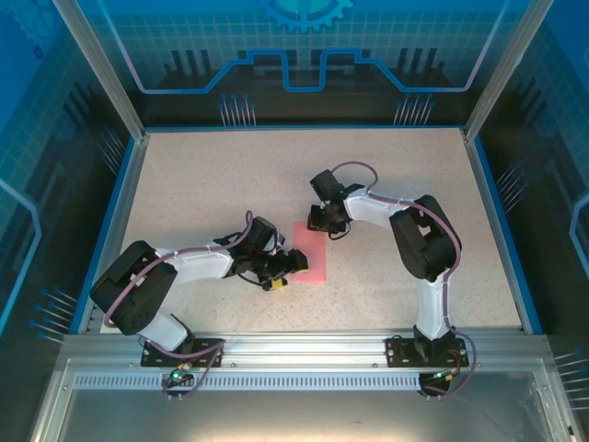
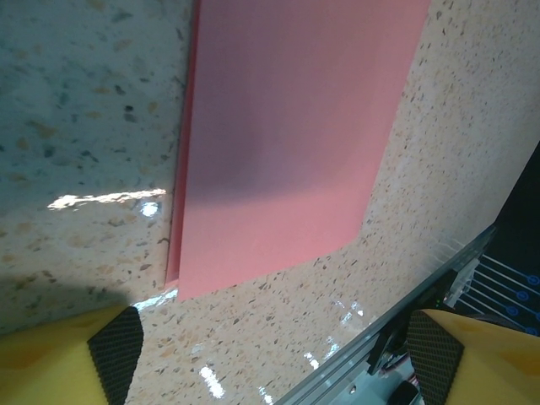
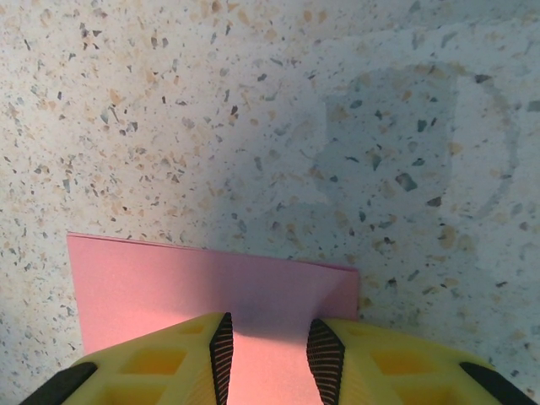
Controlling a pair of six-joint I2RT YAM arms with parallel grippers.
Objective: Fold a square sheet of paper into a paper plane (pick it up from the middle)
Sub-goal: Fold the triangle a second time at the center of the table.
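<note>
Square sheet of paper (image 1: 315, 249) sat between both grippers. The right gripper (image 3: 268, 339), its fingers a narrow gap apart, stood over the sheet's far edge, with flat pink showing between the pads and nothing pinched. The left gripper (image 2: 274, 346), spread wide and empty, hovered near its other end (one side showed a doubled edge). The sheet lay flat, mid-table (image 1: 202, 175).
</note>
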